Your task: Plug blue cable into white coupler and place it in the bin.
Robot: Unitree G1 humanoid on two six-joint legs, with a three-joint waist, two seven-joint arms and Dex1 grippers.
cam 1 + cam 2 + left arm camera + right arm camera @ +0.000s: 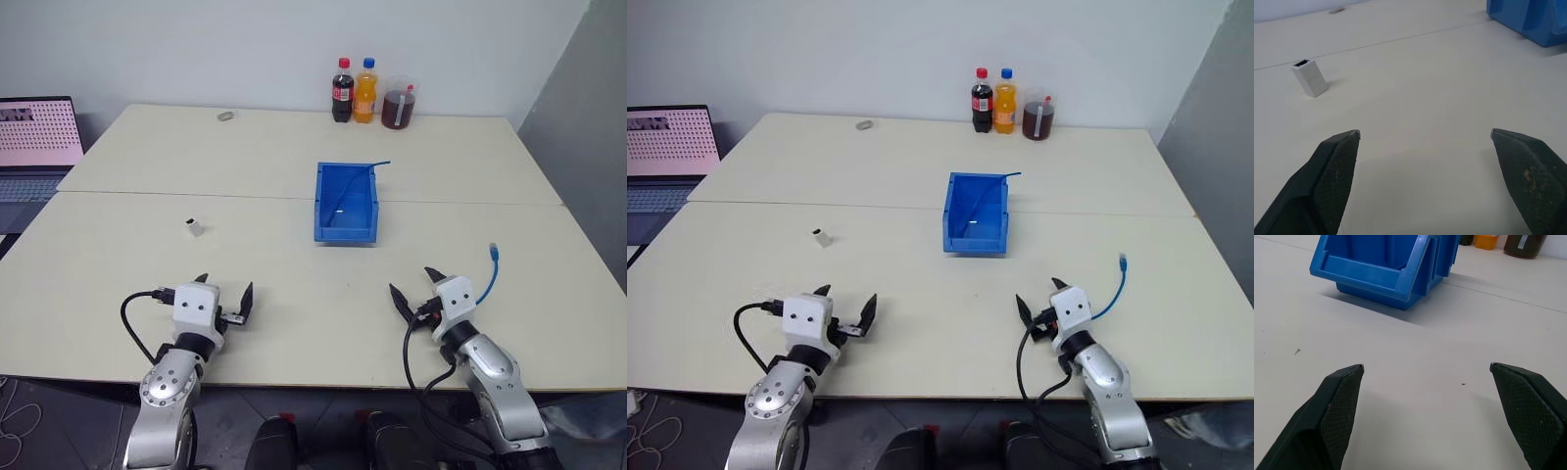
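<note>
Tabletop check, I'm seeing two pale beige tables [294, 294] sitting pushed together, seam running across the middle. The bin [346, 203] is resting just in front of the seam, approx. centre. The white coupler [194, 228] is standing alone on the left w/ socket up. The blue cable [487, 277] is lying at the right, near the front edge. Far edge: cola bottle [342, 90], orange bottle [365, 90], jar of dark liquid [399, 103] standing together; small grey object [225, 116] lying far left.
</note>
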